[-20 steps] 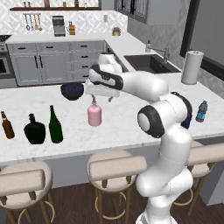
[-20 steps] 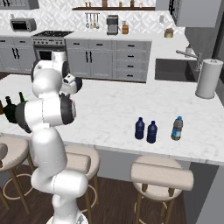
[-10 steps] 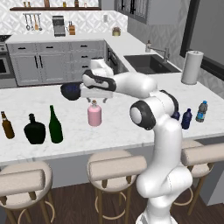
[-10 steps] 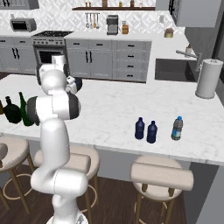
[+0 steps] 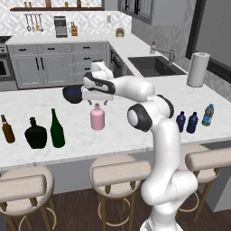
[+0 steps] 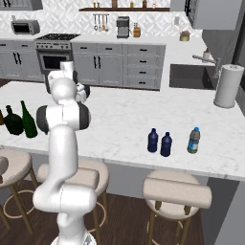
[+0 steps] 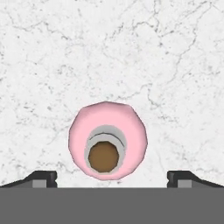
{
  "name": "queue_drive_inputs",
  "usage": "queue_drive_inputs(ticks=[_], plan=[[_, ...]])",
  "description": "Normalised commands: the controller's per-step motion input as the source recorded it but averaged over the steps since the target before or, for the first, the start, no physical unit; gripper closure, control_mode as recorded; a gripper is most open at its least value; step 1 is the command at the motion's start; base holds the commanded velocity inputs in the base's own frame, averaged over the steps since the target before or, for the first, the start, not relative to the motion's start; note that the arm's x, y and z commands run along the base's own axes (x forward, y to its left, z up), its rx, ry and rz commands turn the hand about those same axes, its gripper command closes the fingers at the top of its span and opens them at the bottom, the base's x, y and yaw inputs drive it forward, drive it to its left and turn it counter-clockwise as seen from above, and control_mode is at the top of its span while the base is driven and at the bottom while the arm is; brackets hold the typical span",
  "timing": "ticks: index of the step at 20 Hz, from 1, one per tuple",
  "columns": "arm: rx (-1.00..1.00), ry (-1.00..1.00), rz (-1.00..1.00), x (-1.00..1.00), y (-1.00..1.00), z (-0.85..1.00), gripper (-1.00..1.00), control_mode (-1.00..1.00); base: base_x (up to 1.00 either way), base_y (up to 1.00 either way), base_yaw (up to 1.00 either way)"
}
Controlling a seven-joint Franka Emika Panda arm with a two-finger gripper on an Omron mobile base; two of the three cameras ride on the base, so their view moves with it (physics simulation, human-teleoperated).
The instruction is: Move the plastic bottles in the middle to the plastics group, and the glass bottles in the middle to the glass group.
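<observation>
The squat pink bottle (image 5: pixel 97 118) with a brown cap stands upright in the middle of the marble island (image 5: pixel 135 135). My gripper (image 5: pixel 96 103) hangs open just above its neck. From the hand view I look straight down on the pink bottle (image 7: pixel 107 140), which lies between my spread fingertips (image 7: pixel 41 177). The dark green wine bottle (image 5: pixel 56 128) stands at the left beside the squat black bottle (image 5: pixel 36 134) and the slim brown bottle (image 5: pixel 6 129). Two dark blue bottles (image 5: pixel 181 122) (image 5: pixel 192 122) stand at the right next to the clear blue-capped bottle (image 5: pixel 208 115).
A dark bowl (image 5: pixel 72 94) sits on the island just behind my hand. A paper towel roll (image 5: pixel 198 69) stands at the far right near the sink (image 5: pixel 155 65). Stools (image 5: pixel 119 173) line the near edge of the island.
The arm's elbow has swung in toward the middle while the hand stayed over the pink bottle and sank a little. The jaws have stayed open.
</observation>
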Motion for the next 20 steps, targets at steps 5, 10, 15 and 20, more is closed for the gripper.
queue_drive_inputs(ticks=[5,10,15,20], plan=[[0.0,0.02,0.0,0.24,0.0,-0.23,-1.0,-1.0,0.0,0.0,0.0],[0.0,0.0,0.0,0.0,0.0,-0.16,-1.0,-1.0,0.0,0.0,0.0],[0.0,0.0,0.0,-0.04,0.0,-0.1,-1.0,-1.0,0.0,0.0,0.0],[0.0,0.0,0.0,-0.17,0.0,-0.11,-1.0,-1.0,0.0,0.0,0.0]])
